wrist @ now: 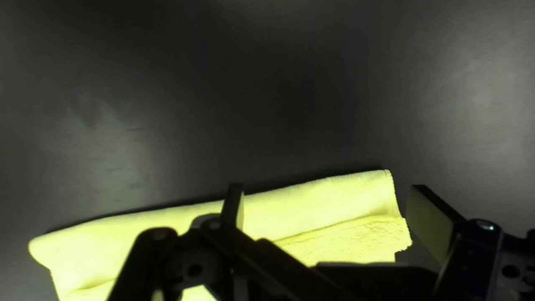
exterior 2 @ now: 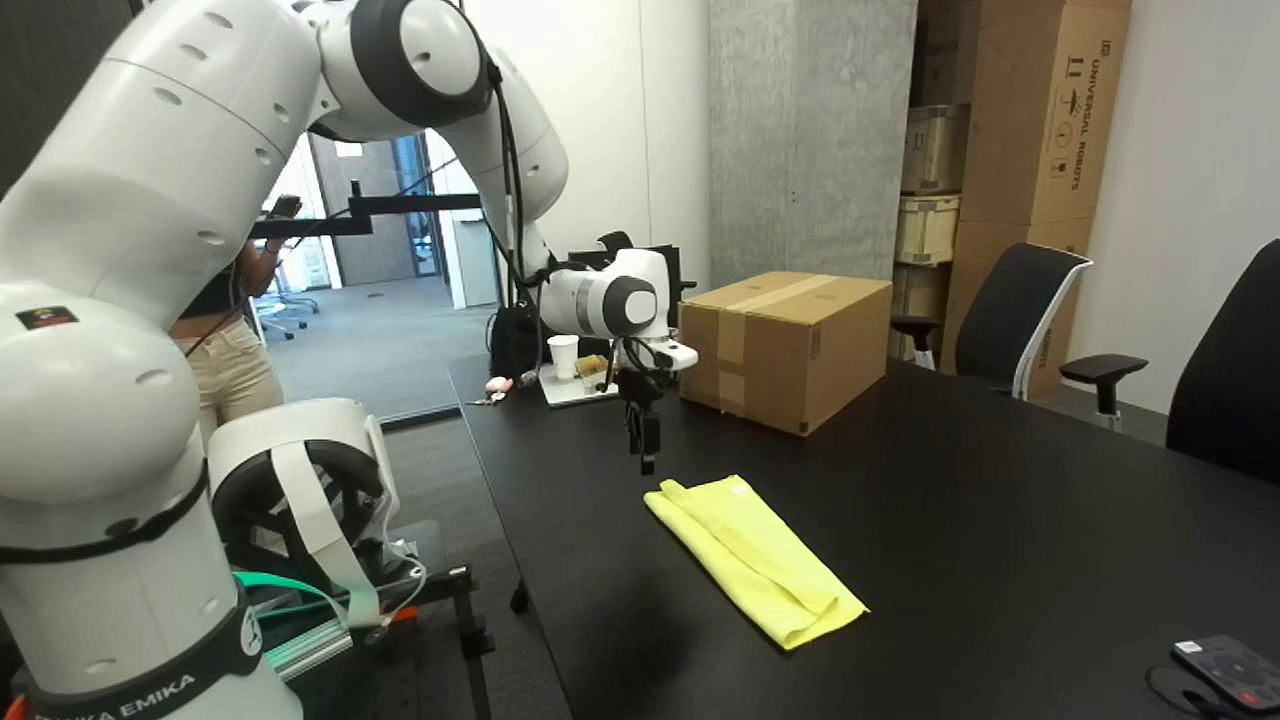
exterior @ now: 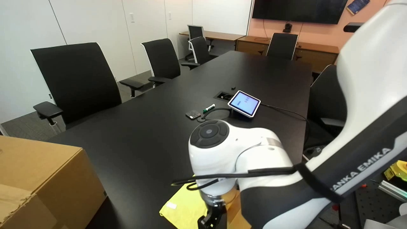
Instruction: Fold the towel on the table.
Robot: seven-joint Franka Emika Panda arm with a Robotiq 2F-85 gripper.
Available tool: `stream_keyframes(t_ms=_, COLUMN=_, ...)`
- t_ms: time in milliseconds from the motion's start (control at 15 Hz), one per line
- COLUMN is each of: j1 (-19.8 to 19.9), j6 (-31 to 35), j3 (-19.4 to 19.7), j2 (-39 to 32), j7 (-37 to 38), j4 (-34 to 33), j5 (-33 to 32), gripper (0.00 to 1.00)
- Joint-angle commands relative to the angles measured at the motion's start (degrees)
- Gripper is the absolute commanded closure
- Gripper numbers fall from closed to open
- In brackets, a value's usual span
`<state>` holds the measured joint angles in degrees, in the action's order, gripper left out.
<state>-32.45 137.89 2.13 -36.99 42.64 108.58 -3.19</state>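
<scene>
The yellow towel (exterior 2: 760, 565) lies on the black table (exterior 2: 980, 540) as a long strip, with one layer doubled over another along its length. A small white label shows at one end in both exterior views. In an exterior view my gripper (exterior 2: 645, 462) hangs above the tabletop, pointing down near the labelled end, apparently clear of the cloth. From the wrist view the gripper (wrist: 332, 209) stands wide open, with part of the towel (wrist: 317, 205) seen below between its fingers and nothing held. The gripper's linkage covers some of the cloth there, and the arm hides some in an exterior view (exterior: 184, 208).
A large cardboard box (exterior 2: 770, 350) stands on the table close to the gripper. Behind the arm are a white cup (exterior 2: 563, 355) and keys (exterior 2: 492, 390). Farther along the table sit a tablet (exterior: 244, 103), a marker (exterior: 209, 108) and cables. Chairs (exterior: 76, 82) line the sides.
</scene>
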Motion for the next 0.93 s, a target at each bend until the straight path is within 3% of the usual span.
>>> stream_keyframes(t_ms=0, j1=2.68, j6=0.98, j3=-0.48, j2=12.37, j7=3.18, j4=13.98, j5=-1.15, gripper=0.00)
stream_keyframes(t_ms=667, j1=15.49, j6=-1.33, j3=-3.48, j2=40.88, j7=-2.17, j4=42.06, j5=-4.20, gripper=0.00)
stream_keyframes(t_ms=867, j1=20.39, j6=-0.63, j3=-4.08, j2=49.85, j7=-7.39, j4=49.63, j5=-8.67, gripper=0.00)
